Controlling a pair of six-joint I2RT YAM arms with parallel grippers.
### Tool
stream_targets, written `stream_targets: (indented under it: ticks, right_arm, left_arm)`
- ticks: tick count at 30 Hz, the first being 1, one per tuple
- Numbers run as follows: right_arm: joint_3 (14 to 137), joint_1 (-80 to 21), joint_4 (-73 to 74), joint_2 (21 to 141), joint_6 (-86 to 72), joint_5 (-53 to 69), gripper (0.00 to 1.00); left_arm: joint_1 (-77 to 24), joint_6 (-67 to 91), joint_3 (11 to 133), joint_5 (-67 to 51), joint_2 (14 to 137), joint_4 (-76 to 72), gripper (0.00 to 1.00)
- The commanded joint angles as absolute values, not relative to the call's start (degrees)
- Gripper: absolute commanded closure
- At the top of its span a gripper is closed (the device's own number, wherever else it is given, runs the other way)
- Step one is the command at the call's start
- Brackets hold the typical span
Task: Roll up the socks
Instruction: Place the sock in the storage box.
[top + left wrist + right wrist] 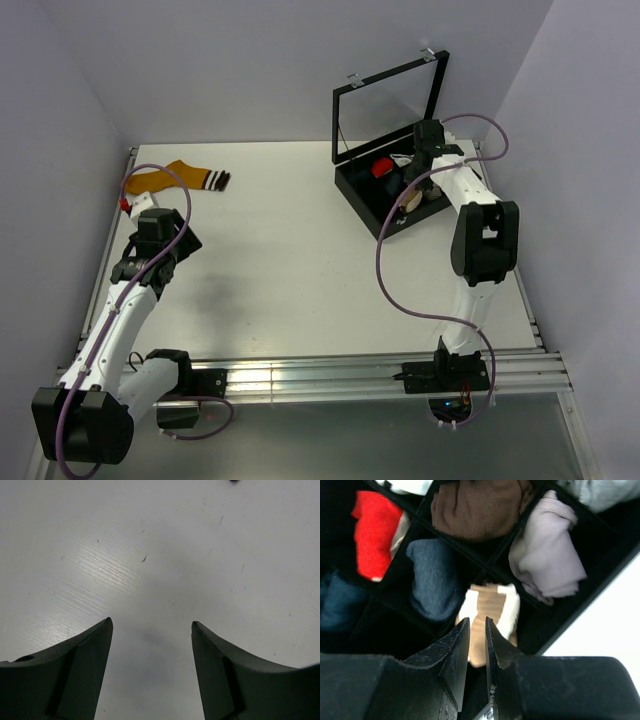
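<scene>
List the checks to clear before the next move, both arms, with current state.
1. Right gripper shut on the brown and cream sock: ok, fabric shows between its near-closed jaws.
2. That sock seated in a compartment of the black divided box: cannot tell.
3. Box lid open: ok.
4. Left gripper open and empty above bare table: ok.
5. Mustard-orange sock rolled: not ok, it lies flat at the table's far left.
</scene>
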State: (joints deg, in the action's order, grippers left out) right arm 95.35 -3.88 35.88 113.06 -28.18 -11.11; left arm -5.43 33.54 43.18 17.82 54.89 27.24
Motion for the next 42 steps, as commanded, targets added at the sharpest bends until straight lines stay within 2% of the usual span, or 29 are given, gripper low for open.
stream_targets:
  ticks: [1, 16, 26, 31, 42]
  right_arm:
    - [96.6, -4.0, 32.3, 115.9, -26.9, -12.2, 0.74]
    - [90.5, -4.0, 38.7, 118.4, -27.3, -11.4, 0.78]
    - [100.3, -3.9, 46.8, 126.7, -26.9, -8.7, 0.78]
    - [103.2, -3.9, 48.9, 128.3, -26.6, -5.9, 0.72]
    - [103.5, -3.9, 44.1, 114.8, -26.0, -4.0, 0.65]
  left_arm:
    - [-5.6, 32.3, 43.1, 17.1, 53.8, 25.3, 0.3]
    - [-6.0, 32.2, 43.1, 17.5, 53.7, 25.3, 0.3]
    - [-6.6, 32.1, 43.0, 17.8, 53.6, 25.4, 0.3]
    - [-6.7, 32.0, 42.9, 17.6, 53.4, 25.1, 0.3]
    - [-6.7, 31.8, 42.9, 16.3, 53.4, 24.9, 0.3]
